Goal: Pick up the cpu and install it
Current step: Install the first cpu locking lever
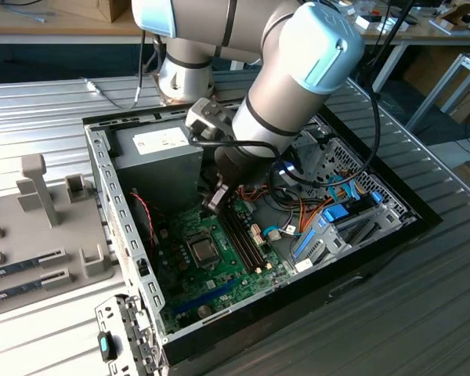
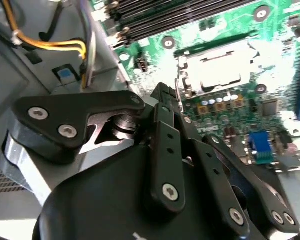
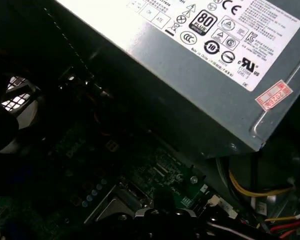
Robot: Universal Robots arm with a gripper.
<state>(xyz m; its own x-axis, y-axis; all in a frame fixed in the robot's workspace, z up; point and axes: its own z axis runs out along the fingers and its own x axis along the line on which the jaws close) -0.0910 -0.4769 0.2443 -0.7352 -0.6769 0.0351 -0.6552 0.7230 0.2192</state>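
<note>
— Status of the arm (image 1: 290, 78), please.

— It reaches down into the open computer case (image 1: 102, 184) on the ribbed bench (image 1: 423, 313). The fingers (image 1: 216, 200) hang low over the green board (image 1: 180, 296), just beside the long black memory slots (image 1: 243, 235).

— And the fingers themselves?

— In the second wrist view the fingers (image 2: 160, 115) look drawn together to a narrow tip. I see nothing held between them.

— Where is the processor chip?

— The processor chip (image 1: 203, 251) lies flat in its square socket on the board. In the exterior view that is at about six o'clock from the fingers, near them but not touching. In the second wrist view its silver top (image 2: 217, 75) shows bright inside the metal frame (image 2: 182, 75). Whether that frame is latched down I cannot tell.

— Anything else inside the case?

— The grey power box (image 1: 160, 157) stands at about ten o'clock from the fingers in the exterior view, with a white label on top. In the first wrist view the same box (image 3: 190, 75) shows that label, with yellow and red wires (image 3: 255, 192) coming out beneath it. Orange and blue cables (image 1: 329, 200) lie at about three o'clock from the fingers.

— Outside the case?

— A grey holder block (image 1: 55, 235) sits on the bench at nine o'clock from the case, with upright posts and slots.
</note>
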